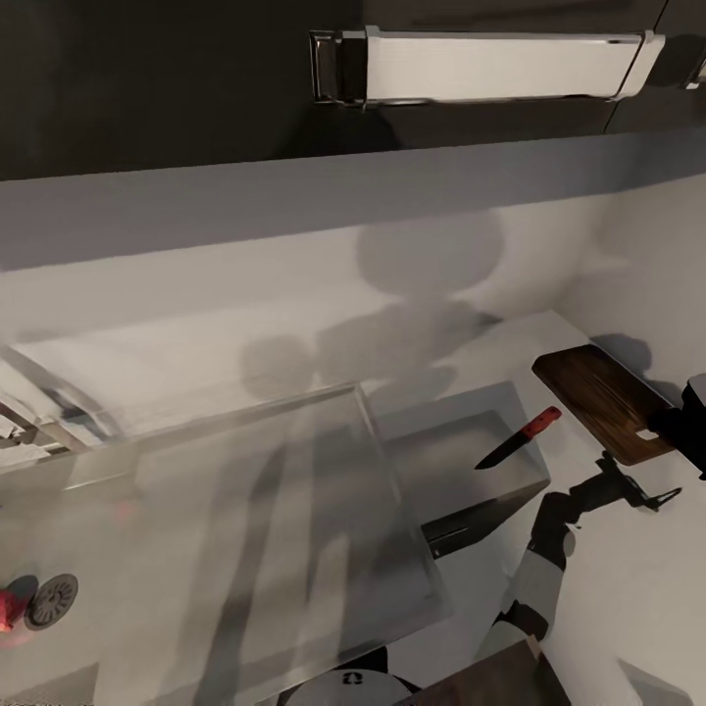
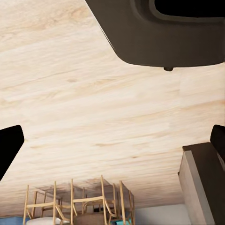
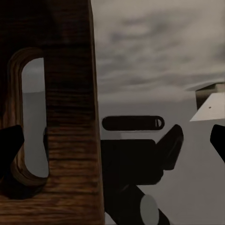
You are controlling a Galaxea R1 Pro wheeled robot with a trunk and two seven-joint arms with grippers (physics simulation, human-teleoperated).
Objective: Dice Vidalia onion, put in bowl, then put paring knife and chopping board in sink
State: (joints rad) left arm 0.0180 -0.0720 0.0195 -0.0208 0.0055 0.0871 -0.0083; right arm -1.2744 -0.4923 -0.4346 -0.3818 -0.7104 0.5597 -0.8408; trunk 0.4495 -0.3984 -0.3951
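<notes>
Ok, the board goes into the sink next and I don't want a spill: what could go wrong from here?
1. The right gripper meets the chopping board only at its slotted end, so the long free end may tilt or slip out.
2. The paring knife lies between the sink and the board. Lowering the board too soon could strike the knife or land on it and rest crooked.

Slotted chopping board [image 3: 65, 93] close before the right claw [image 3: 117, 145]
</notes>
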